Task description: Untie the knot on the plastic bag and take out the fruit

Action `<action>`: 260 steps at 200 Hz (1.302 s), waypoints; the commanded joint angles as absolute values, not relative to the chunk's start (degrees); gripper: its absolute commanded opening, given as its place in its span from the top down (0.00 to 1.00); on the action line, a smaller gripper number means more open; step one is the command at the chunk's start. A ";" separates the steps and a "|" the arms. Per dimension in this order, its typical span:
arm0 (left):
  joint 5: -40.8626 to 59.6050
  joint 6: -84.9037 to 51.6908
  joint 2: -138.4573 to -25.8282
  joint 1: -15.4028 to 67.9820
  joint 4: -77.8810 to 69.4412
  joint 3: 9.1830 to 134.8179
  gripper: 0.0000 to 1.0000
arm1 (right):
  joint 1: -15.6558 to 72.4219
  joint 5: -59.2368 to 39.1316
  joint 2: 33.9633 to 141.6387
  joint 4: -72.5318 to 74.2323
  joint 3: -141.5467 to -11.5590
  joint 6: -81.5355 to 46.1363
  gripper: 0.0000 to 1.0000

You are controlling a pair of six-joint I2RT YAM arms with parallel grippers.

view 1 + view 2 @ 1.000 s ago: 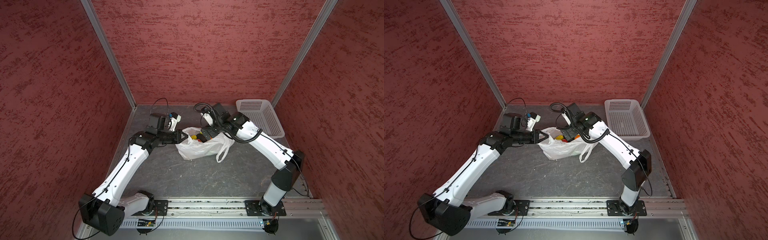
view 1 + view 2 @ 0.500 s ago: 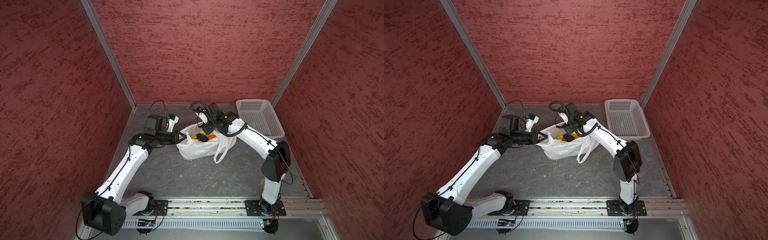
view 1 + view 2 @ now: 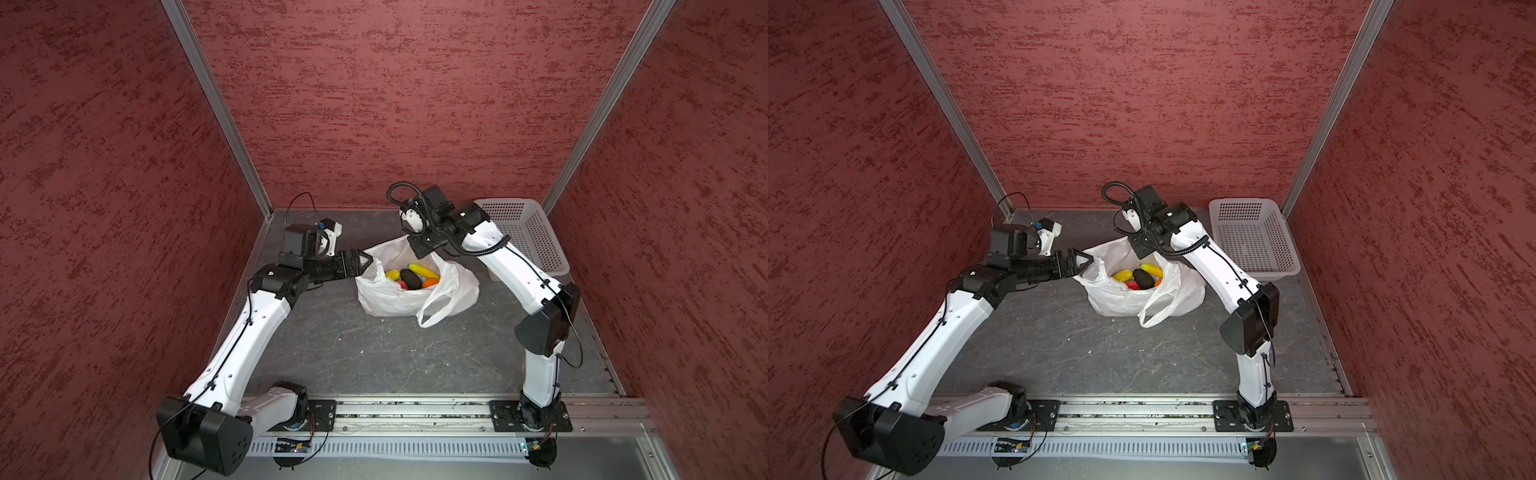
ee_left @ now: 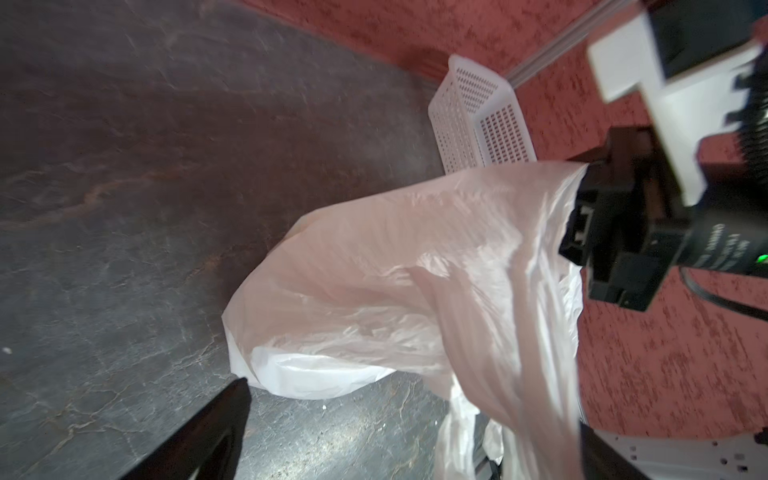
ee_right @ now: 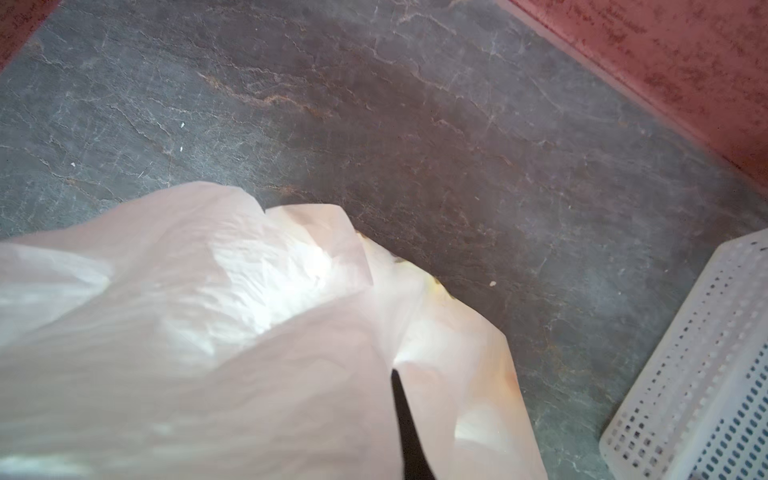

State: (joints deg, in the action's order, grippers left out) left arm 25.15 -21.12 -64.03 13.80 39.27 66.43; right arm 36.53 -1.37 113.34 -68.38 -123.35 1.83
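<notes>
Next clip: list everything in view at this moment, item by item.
plastic bag: one, translucent white, mid-table, mouth open
fruit: at least five pieces showing, yellow, dark, red and orange, inside the bag
basket: one, white perforated, back right corner
table: one, dark grey, stone-look
walls: three, red textured, around the table
left gripper: one, black, open, at the bag's left rim
right gripper: one, black, shut on the bag's far rim
</notes>
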 commanded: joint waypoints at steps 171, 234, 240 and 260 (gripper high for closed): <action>-14.78 -26.02 -76.04 36.83 46.19 74.20 0.00 | 35.75 -7.33 117.87 -78.79 -136.38 -6.94 1.00; -3.76 -27.07 -80.61 31.51 35.32 68.97 0.07 | 35.68 -7.43 116.02 -76.15 -132.98 -7.10 1.00; -3.13 -27.07 -81.14 31.30 34.91 68.91 0.11 | 35.68 -7.55 115.93 -75.99 -132.89 -7.19 1.00; -1.56 -26.91 -81.91 30.94 33.08 68.47 0.29 | 35.52 -7.65 115.72 -75.53 -132.89 -7.29 1.00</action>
